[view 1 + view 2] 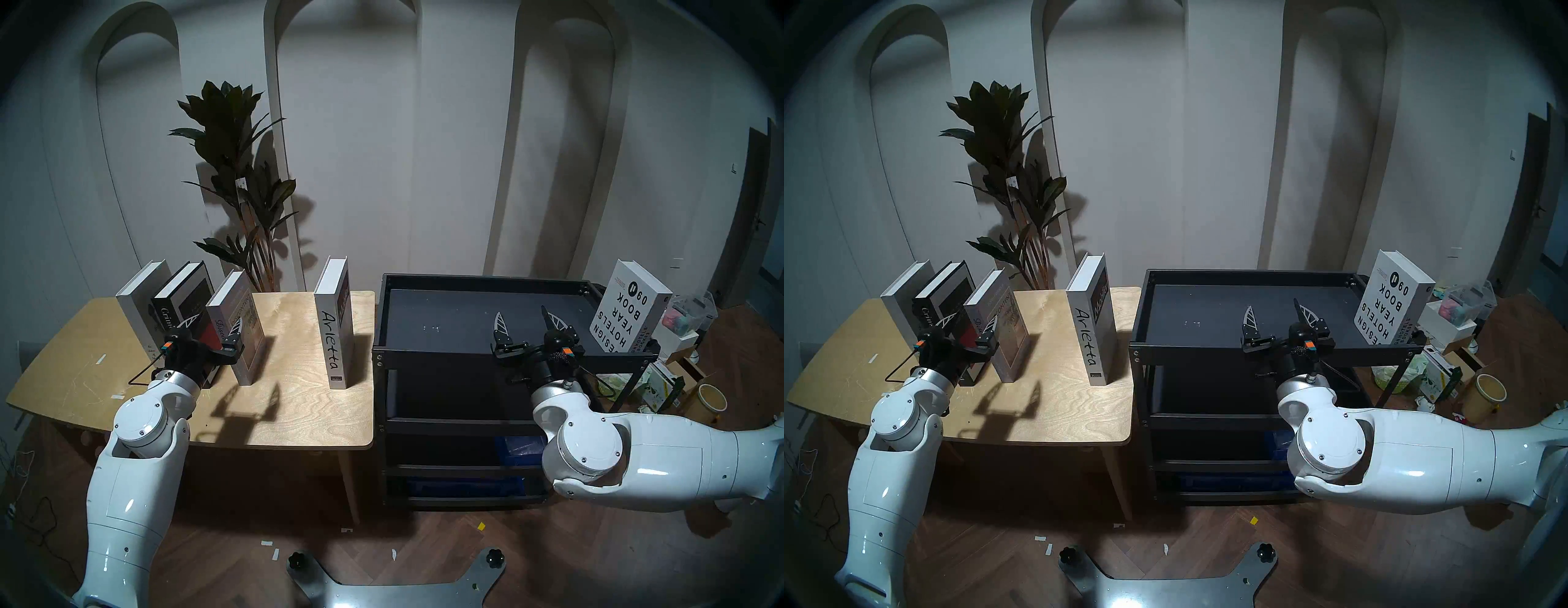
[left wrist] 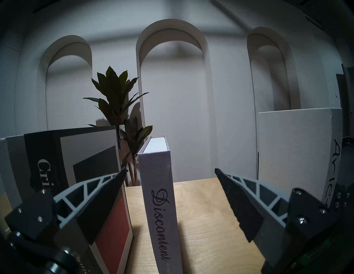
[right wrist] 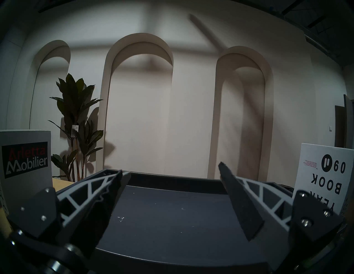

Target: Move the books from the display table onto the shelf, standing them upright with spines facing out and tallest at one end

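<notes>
Wooden and pale, the surface (image 1: 297,407) holds four books standing up. From the grey "Discontent" book (image 1: 242,335), the black-and-red "Crime and Punishment" book (image 1: 180,310) stands just to the left, the pale grey book (image 1: 138,305) further left, and the white "Arietta" book (image 1: 335,327) well to the right. The left gripper (image 2: 170,170) points at "Discontent", jaws spread wide, holding nothing. Far right, the black shelf (image 1: 445,314) holds the leaning "Design Hotels Yearbook" (image 1: 625,308). The right gripper (image 1: 524,316) hangs over the shelf, jaws spread and empty.

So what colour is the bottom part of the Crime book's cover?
Red, under a black square, on the Crime and Punishment book. The left wrist view shows it best.
</notes>
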{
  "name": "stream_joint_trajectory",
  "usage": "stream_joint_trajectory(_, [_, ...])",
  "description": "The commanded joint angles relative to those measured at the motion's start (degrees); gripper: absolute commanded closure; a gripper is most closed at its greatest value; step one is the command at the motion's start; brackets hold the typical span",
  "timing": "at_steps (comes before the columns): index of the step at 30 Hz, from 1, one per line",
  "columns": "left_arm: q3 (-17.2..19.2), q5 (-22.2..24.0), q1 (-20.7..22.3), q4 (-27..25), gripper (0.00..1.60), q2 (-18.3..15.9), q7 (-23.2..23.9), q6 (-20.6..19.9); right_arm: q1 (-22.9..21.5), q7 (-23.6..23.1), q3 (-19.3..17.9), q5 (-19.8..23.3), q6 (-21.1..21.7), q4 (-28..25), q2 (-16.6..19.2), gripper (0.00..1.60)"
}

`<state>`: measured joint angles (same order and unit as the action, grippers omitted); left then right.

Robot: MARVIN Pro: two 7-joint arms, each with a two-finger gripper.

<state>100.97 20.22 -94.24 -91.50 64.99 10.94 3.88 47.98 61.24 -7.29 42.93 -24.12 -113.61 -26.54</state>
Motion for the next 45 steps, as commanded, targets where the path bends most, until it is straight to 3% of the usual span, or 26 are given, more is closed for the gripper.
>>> stream_joint_trajectory(1, [-0.58, -0.89, 6.06, 2.51, 0.0, -1.21, 0.31, 2.32, -0.6, -0.05, -0.49, -0.27, -0.1, -0.29, 0.16, 0.0])
stream_joint_trajectory(22, [-2.45, -2.36, 14.44, 12.1, 0.0, -1.57, 1.76, 4.88, -0.68, -0.04, -0.39, -0.26, -0.13, -0.29, 0.16, 0.0])
stream_joint_trajectory(34, [-3.25, 1.69, 20.2, 15.76, 0.0, -1.72, 3.9, -0.18, -0.72, -0.02, -0.34, -0.24, -0.14, -0.27, 0.15, 0.0])
stream_joint_trajectory(35, [-3.07, 2.56, 20.4, 15.68, 0.53, -1.74, 4.27, -1.19, -0.73, -0.02, -0.34, -0.24, -0.14, -0.27, 0.15, 0.0])
stream_joint_trajectory(36, [-2.96, 2.97, 20.55, 15.66, 0.95, -1.84, 4.47, -1.74, -0.73, -0.02, -0.33, -0.24, -0.14, -0.27, 0.16, 0.0])
stream_joint_trajectory(37, [-2.72, 3.53, 20.6, 15.58, 1.54, -1.87, 4.64, -2.39, -0.73, -0.02, -0.33, -0.24, -0.15, -0.28, 0.16, 0.0])
stream_joint_trajectory(38, [-2.6, 3.9, 20.62, 15.51, 1.6, -2.06, 4.93, -3.07, -0.74, -0.02, -0.33, -0.24, -0.15, -0.28, 0.16, 0.0])
stream_joint_trajectory(45, [-1.15, 8.17, 19.73, 14.49, 1.6, -3.12, 7.04, -12.19, -0.77, -0.02, -0.3, -0.26, -0.15, -0.3, 0.18, 0.0])
